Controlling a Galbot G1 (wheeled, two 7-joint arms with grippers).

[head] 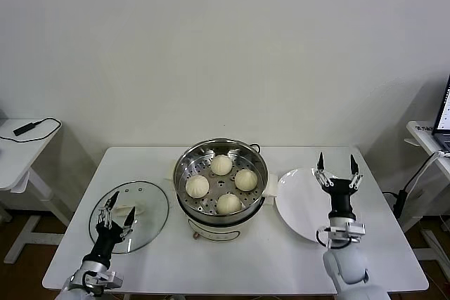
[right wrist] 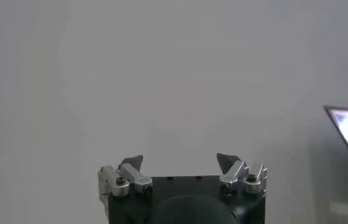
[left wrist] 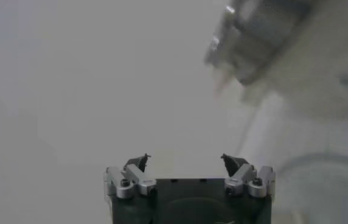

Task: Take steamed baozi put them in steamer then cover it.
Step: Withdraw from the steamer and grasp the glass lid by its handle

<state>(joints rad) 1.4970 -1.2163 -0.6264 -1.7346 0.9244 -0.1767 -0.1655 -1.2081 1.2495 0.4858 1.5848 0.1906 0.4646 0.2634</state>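
Note:
Several cream-white baozi (head: 221, 165) lie on the perforated tray inside the shiny steamer (head: 184, 161) at the table's middle. The clear glass cover (head: 151, 209) with its white handle lies flat on the table to the steamer's left. My left gripper (head: 115, 209) stands open, fingers up, over the cover's near side, holding nothing; in the left wrist view its gripper (left wrist: 185, 159) frames blank wall. My right gripper (head: 336, 165) points upward, open and empty, above the white plate (head: 299, 201); the right wrist view shows that gripper (right wrist: 180, 161) against the wall.
The white plate lies bare to the steamer's right. A side table with a black cable (head: 31, 129) stands at far left. A laptop (head: 444, 114) and cables sit on a stand at far right. The steamer's blurred rim (left wrist: 247, 36) shows in the left wrist view.

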